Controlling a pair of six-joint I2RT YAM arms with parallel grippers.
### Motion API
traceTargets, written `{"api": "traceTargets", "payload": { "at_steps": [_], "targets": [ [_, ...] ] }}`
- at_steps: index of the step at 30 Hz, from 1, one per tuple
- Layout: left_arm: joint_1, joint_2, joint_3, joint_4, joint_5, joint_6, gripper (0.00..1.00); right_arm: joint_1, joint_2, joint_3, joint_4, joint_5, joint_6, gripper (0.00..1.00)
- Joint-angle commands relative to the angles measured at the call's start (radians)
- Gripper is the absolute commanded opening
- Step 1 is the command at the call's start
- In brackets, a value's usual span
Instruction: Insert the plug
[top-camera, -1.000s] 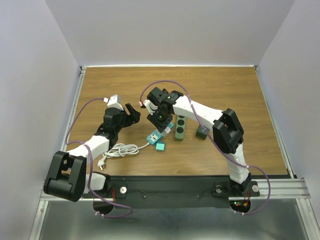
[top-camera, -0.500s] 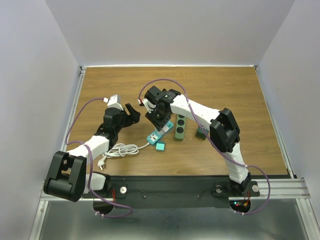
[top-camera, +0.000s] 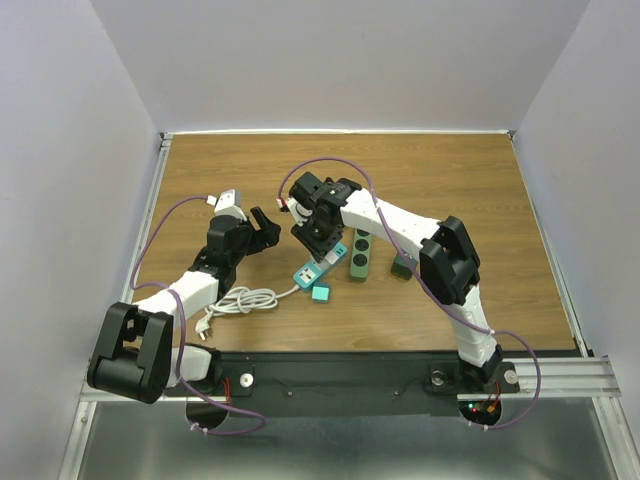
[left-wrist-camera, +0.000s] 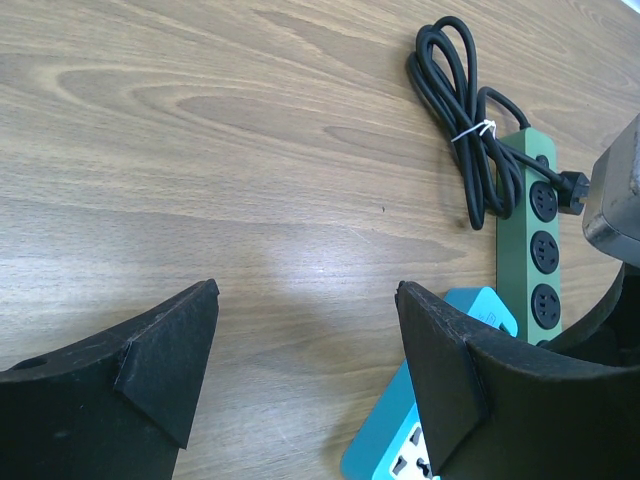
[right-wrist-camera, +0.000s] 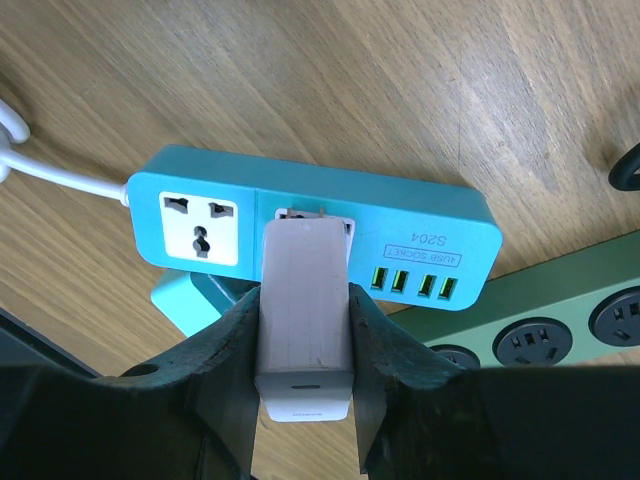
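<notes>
**White plug held against the teal strip's middle socket**

The right gripper (right-wrist-camera: 304, 300) clamps the white plug (right-wrist-camera: 304, 335) by its two long sides, one finger pressed flat on each. The plug points away from the wrist camera, and its front end meets the middle socket (right-wrist-camera: 313, 213) of the teal power strip (right-wrist-camera: 420, 225). Two small pins show just at the socket face; how deep they sit cannot be told. To the left of that socket is a free universal socket (right-wrist-camera: 198, 218), and to the right a row of green USB ports (right-wrist-camera: 412, 282).

The strip lies flat on the wooden tabletop (right-wrist-camera: 300, 70), and a white cable (right-wrist-camera: 60, 175) leaves its left end. A teal block (right-wrist-camera: 195, 300) lies just beside the strip's near edge. A green power strip (right-wrist-camera: 560, 310) lies close on the other side.

In the overhead view the right gripper (top-camera: 318, 238) hangs over the teal power strip (top-camera: 311, 269) near the middle of the tabletop (top-camera: 450, 170). The left gripper (top-camera: 262, 228) is off to the left, apart from the strip. Its wrist camera shows the left gripper (left-wrist-camera: 305, 330) spread wide with bare wood and the end of the teal strip between its fingers. Beyond it lie the green power strip (left-wrist-camera: 527, 240) and a tied black cord (left-wrist-camera: 455, 110)
</notes>
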Motion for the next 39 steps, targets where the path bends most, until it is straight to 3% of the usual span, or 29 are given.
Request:
{"api": "traceTargets", "payload": {
  "at_steps": [1, 17, 39],
  "targets": [
    [0.006, -0.027, -0.015, 0.014, -0.01, 0.017, 0.83, 0.009, -0.018, -0.003, -0.072, 0.032, 0.012, 0.0],
    [0.006, -0.032, -0.017, 0.016, -0.009, 0.02, 0.83, 0.01, -0.027, -0.004, -0.085, 0.012, 0.018, 0.0],
    [0.011, -0.024, -0.024, 0.016, -0.013, 0.037, 0.84, 0.032, 0.108, 0.125, -0.129, 0.035, -0.005, 0.0]
  ]
}}
